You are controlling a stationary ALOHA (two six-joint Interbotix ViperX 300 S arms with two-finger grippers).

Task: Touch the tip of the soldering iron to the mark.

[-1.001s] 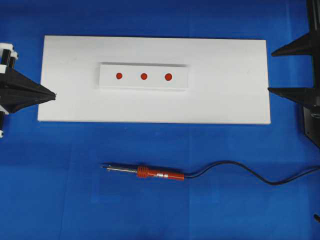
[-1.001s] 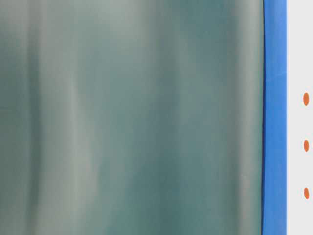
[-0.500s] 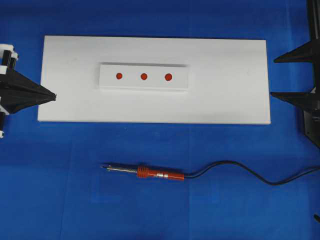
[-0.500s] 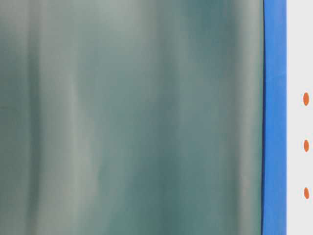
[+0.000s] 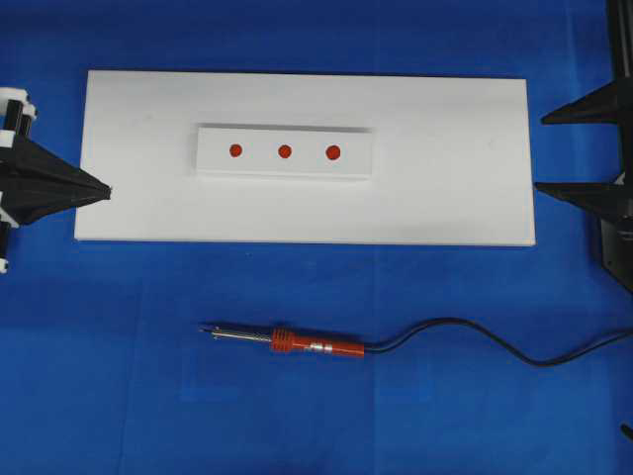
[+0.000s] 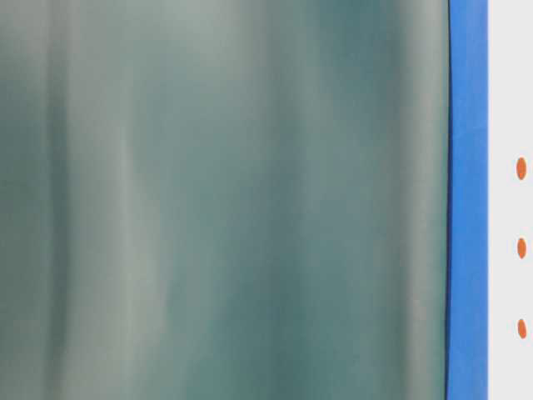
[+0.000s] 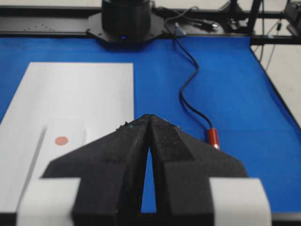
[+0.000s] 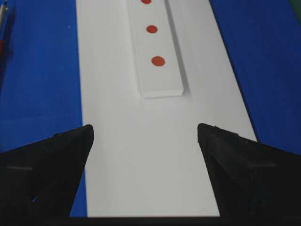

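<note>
Table-level view is almost all a blurred grey-green surface (image 6: 225,200), unreadable; the white board (image 6: 510,83) is clipped at three o'clock. Overhead, the black cord (image 5: 554,356) runs off at three o'clock, and the right gripper (image 5: 542,153) shows only its fingers. In the left wrist view, the soldering iron (image 7: 213,137) is mostly hidden behind the left gripper (image 7: 149,117), its tip unseen.
</note>
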